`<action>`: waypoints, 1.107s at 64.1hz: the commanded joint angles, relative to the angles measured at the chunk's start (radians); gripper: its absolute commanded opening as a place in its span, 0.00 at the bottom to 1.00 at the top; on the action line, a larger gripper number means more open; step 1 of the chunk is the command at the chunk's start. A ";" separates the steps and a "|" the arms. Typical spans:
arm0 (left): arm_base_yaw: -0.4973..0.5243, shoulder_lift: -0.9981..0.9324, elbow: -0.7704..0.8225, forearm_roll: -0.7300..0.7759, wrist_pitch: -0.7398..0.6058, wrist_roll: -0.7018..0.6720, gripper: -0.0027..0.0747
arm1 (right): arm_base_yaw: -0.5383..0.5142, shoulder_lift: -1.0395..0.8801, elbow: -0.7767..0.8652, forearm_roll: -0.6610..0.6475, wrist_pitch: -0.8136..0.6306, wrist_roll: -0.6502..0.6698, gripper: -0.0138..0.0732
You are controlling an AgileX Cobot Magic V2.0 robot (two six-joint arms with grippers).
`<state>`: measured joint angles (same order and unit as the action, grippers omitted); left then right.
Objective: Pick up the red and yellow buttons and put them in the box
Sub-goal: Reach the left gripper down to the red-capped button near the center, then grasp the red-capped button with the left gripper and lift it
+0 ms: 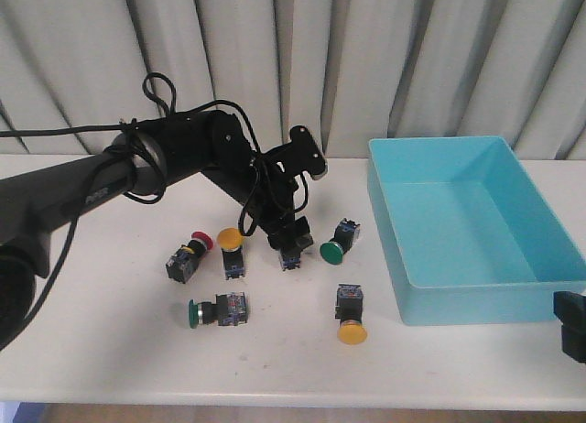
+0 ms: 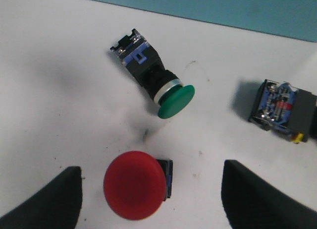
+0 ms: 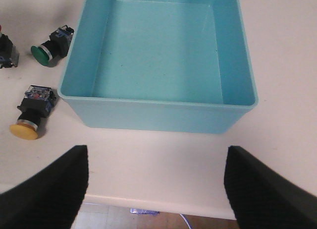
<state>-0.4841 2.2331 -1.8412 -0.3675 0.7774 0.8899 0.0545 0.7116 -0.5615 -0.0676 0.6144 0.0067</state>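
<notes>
My left gripper (image 1: pixel 289 234) is open and hangs low over a red button (image 2: pixel 134 185) that stands cap-up on the table between its fingers (image 2: pixel 47 201), nearer one of them, apart from both. In the front view only this button's black body (image 1: pixel 290 256) shows. Another red button (image 1: pixel 188 256) and a yellow button (image 1: pixel 231 244) lie left of it. A second yellow button (image 1: pixel 351 315) lies nearer the front, also in the right wrist view (image 3: pixel 30 116). The turquoise box (image 1: pixel 476 304) stands at the right, empty (image 3: pixel 158 112). My right gripper (image 3: pixel 156 189) is open and empty at the table's front edge.
A green button (image 1: pixel 335 246) lies just right of the left gripper, also in the left wrist view (image 2: pixel 158 83). Another green button (image 1: pixel 215 310) lies at the front left. The box wall (image 2: pixel 223 6) runs close to the right of the first one. Grey curtains hang behind the table.
</notes>
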 commanded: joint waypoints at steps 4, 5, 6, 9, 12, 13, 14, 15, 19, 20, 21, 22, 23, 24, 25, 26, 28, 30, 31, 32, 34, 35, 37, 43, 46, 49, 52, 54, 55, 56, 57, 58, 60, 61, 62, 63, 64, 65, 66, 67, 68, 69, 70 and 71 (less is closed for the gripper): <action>-0.004 0.011 -0.099 -0.020 -0.016 0.010 0.75 | -0.006 0.006 -0.029 -0.003 -0.060 -0.007 0.80; -0.004 0.017 -0.105 -0.019 -0.016 0.010 0.75 | -0.006 0.006 -0.029 -0.003 -0.060 -0.007 0.80; -0.004 0.023 -0.109 -0.019 -0.016 0.010 0.75 | -0.006 0.006 -0.029 -0.003 -0.060 -0.007 0.80; -0.003 0.038 -0.120 -0.013 -0.017 0.010 0.75 | -0.006 0.006 -0.029 -0.003 -0.058 -0.007 0.80; -0.002 0.052 -0.129 -0.002 -0.017 0.010 0.75 | -0.006 0.006 -0.029 -0.003 -0.056 -0.007 0.80; -0.002 0.055 -0.130 0.001 -0.017 0.010 0.75 | -0.006 0.006 -0.029 -0.003 -0.055 -0.007 0.80; -0.002 0.059 -0.130 0.007 -0.017 0.010 0.75 | -0.006 0.006 -0.029 -0.003 -0.054 -0.007 0.80; -0.002 0.061 -0.130 0.008 -0.017 0.010 0.75 | -0.006 0.006 -0.029 -0.003 -0.054 -0.007 0.80; -0.002 0.072 -0.130 0.017 -0.014 0.010 0.74 | -0.006 0.006 -0.029 -0.003 -0.054 -0.007 0.80; -0.002 0.075 -0.130 0.021 -0.013 0.010 0.74 | -0.006 0.006 -0.029 -0.003 -0.054 -0.007 0.80; -0.002 0.078 -0.130 0.023 -0.011 0.010 0.74 | -0.006 0.006 -0.029 -0.003 -0.054 -0.007 0.80; -0.002 0.081 -0.130 0.024 -0.012 0.010 0.73 | -0.006 0.006 -0.029 -0.003 -0.054 -0.007 0.80; -0.002 0.081 -0.130 0.024 -0.012 0.010 0.73 | -0.006 0.006 -0.029 -0.003 -0.054 -0.007 0.80; -0.002 0.083 -0.130 0.026 -0.012 0.010 0.73 | -0.006 0.006 -0.029 -0.003 -0.054 -0.007 0.80; -0.002 0.084 -0.130 0.026 -0.012 0.010 0.72 | -0.006 0.006 -0.029 -0.003 -0.054 -0.007 0.80; -0.002 0.085 -0.129 0.026 -0.012 0.010 0.72 | -0.006 0.006 -0.029 -0.003 -0.054 -0.007 0.80; -0.002 0.087 -0.129 0.026 -0.013 0.010 0.71 | -0.006 0.006 -0.029 -0.003 -0.054 -0.007 0.79; -0.002 0.087 -0.129 0.024 -0.013 0.010 0.70 | -0.006 0.006 -0.029 -0.003 -0.054 -0.007 0.79; -0.002 0.087 -0.129 0.024 -0.013 0.010 0.70 | -0.006 0.006 -0.029 -0.003 -0.054 -0.007 0.79; -0.002 0.087 -0.129 0.024 -0.013 0.010 0.69 | -0.006 0.006 -0.029 -0.003 -0.054 -0.007 0.79; -0.002 0.087 -0.129 0.024 -0.013 0.010 0.67 | -0.006 0.006 -0.029 -0.003 -0.054 -0.007 0.78; -0.002 0.087 -0.129 0.024 -0.013 0.010 0.66 | -0.006 0.006 -0.029 -0.003 -0.054 -0.007 0.78; -0.002 0.087 -0.129 0.024 -0.013 0.010 0.64 | -0.006 0.006 -0.029 -0.003 -0.054 -0.007 0.78; -0.002 0.087 -0.129 0.024 -0.009 0.010 0.55 | -0.006 0.006 -0.029 -0.003 -0.054 -0.007 0.76; -0.002 0.086 -0.129 0.024 -0.004 0.010 0.51 | -0.006 0.006 -0.029 -0.003 -0.053 -0.007 0.75; -0.002 0.083 -0.129 0.024 -0.002 0.010 0.48 | -0.006 0.006 -0.029 -0.003 -0.053 -0.007 0.74; -0.002 0.076 -0.129 0.026 0.001 0.010 0.45 | -0.006 0.006 -0.029 -0.003 -0.053 -0.007 0.74; -0.002 0.072 -0.129 0.026 0.004 0.010 0.43 | -0.006 0.006 -0.029 -0.003 -0.052 -0.007 0.73; -0.002 0.069 -0.129 0.026 0.004 0.009 0.42 | -0.006 0.006 -0.029 -0.003 -0.051 -0.007 0.73; -0.002 0.065 -0.129 0.026 0.005 0.007 0.41 | -0.006 0.006 -0.029 -0.003 -0.051 -0.007 0.73; -0.001 0.062 -0.129 0.026 0.007 0.005 0.40 | -0.006 0.006 -0.029 -0.003 -0.051 -0.007 0.72; -0.001 0.057 -0.129 0.026 0.012 0.001 0.39 | -0.006 0.006 -0.029 -0.003 -0.051 -0.007 0.72; -0.001 0.049 -0.129 0.029 0.018 -0.001 0.37 | -0.006 0.006 -0.029 -0.003 -0.049 -0.007 0.72; -0.001 0.046 -0.129 0.029 0.020 -0.001 0.36 | -0.006 0.006 -0.029 -0.003 -0.048 -0.007 0.72; -0.001 0.039 -0.129 0.030 0.024 -0.001 0.35 | -0.006 0.006 -0.029 -0.003 -0.047 -0.007 0.72; -0.001 0.034 -0.129 0.032 0.030 -0.002 0.35 | -0.006 0.006 -0.029 -0.003 -0.047 -0.007 0.72; -0.001 0.027 -0.129 0.034 0.036 -0.003 0.34 | -0.006 0.006 -0.029 -0.003 -0.046 -0.007 0.72; -0.001 0.020 -0.129 0.034 0.044 -0.009 0.33 | -0.006 0.006 -0.029 -0.003 -0.046 -0.007 0.72; -0.001 0.013 -0.129 0.034 0.048 -0.012 0.32 | -0.006 0.006 -0.029 -0.003 -0.046 -0.007 0.71; -0.001 0.010 -0.129 0.034 0.050 -0.015 0.32 | -0.006 0.006 -0.029 -0.003 -0.046 -0.007 0.71; -0.001 0.004 -0.129 0.034 0.055 -0.026 0.31 | -0.006 0.006 -0.029 -0.003 -0.046 -0.007 0.71; -0.001 -0.008 -0.129 0.037 0.059 -0.030 0.31 | -0.006 0.006 -0.029 -0.003 -0.046 -0.007 0.71; -0.001 -0.015 -0.129 0.040 0.063 -0.039 0.30 | -0.006 0.006 -0.029 -0.003 -0.046 -0.007 0.71; -0.001 -0.023 -0.129 0.040 0.067 -0.054 0.30 | -0.006 0.006 -0.029 -0.003 -0.046 -0.007 0.71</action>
<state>-0.4841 2.3381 -1.9427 -0.3125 0.8459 0.8837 0.0545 0.7116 -0.5615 -0.0668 0.6197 0.0067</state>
